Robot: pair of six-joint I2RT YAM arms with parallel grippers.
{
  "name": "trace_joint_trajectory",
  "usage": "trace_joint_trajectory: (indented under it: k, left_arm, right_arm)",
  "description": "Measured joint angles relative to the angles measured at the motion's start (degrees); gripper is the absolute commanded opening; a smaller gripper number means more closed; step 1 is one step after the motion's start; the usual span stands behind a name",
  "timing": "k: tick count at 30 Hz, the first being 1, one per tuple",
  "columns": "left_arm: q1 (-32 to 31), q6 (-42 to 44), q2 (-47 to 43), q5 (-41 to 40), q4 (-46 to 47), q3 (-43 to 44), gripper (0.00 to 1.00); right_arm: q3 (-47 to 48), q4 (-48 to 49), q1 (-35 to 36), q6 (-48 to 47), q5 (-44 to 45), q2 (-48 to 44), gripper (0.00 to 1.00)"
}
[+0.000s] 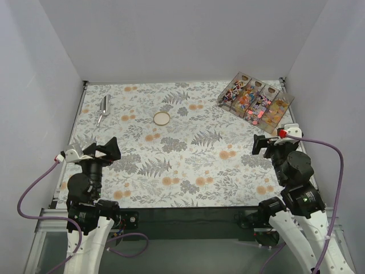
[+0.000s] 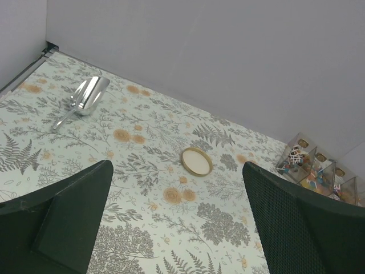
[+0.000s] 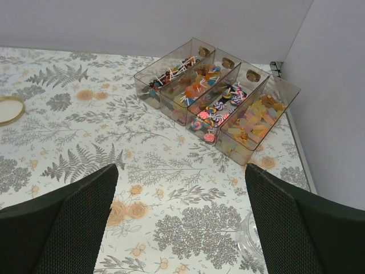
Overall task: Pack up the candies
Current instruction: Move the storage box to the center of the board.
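Note:
The candies (image 3: 212,105) are small mixed-colour sweets lying in a clear compartment box (image 3: 282,101) at the far right of the table; they also show in the top view (image 1: 254,101) and faintly in the left wrist view (image 2: 311,168). My right gripper (image 3: 181,169) is open and empty, hovering over the table short of the box (image 1: 285,106); in the top view it (image 1: 269,142) sits at the right. My left gripper (image 2: 177,166) is open and empty at the near left (image 1: 104,149). A clear round jar (image 3: 250,242) stands by my right finger, partly hidden.
A gold-rimmed round lid (image 1: 162,118) lies flat on the floral table mid-back, also in the left wrist view (image 2: 197,161) and right wrist view (image 3: 8,109). A metal scoop (image 1: 104,108) lies at the far left (image 2: 86,97). Grey walls enclose the table.

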Motion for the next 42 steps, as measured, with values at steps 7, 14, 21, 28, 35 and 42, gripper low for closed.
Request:
trace_joint_trajectory:
  k: [7, 14, 21, 28, 35, 42]
  left_arm:
    - [0.0, -0.94, 0.0, -0.04, 0.0, -0.11, 0.97]
    - [-0.02, -1.38, 0.0, 0.02, 0.02, -0.35, 0.97]
    - [-0.11, -1.55, -0.02, 0.09, 0.02, -0.96, 0.97]
    - [-0.61, -1.55, -0.04, 0.07, 0.04, -1.01, 0.97]
    - [-0.85, -1.55, -0.2, 0.09, 0.09, -1.07, 0.97]
    - [-0.85, -1.55, -0.22, 0.11, 0.74, -1.36, 0.97]
  right_arm:
    - [0.0, 1.31, 0.0, 0.44, -1.62, 6.58, 0.98]
    - [1.25, 3.87, 0.0, 3.23, -3.65, 18.29, 0.98]
    - [13.29, 6.12, -0.26, 8.68, 3.43, 41.59, 0.98]
    - [27.58, 5.53, -8.74, 14.67, 7.67, 64.17, 0.95]
    - [40.41, 2.51, -20.2, 19.17, 2.45, 83.01, 0.74]
    - [48.57, -0.2, -25.88, 22.93, -0.85, 95.3, 0.52]
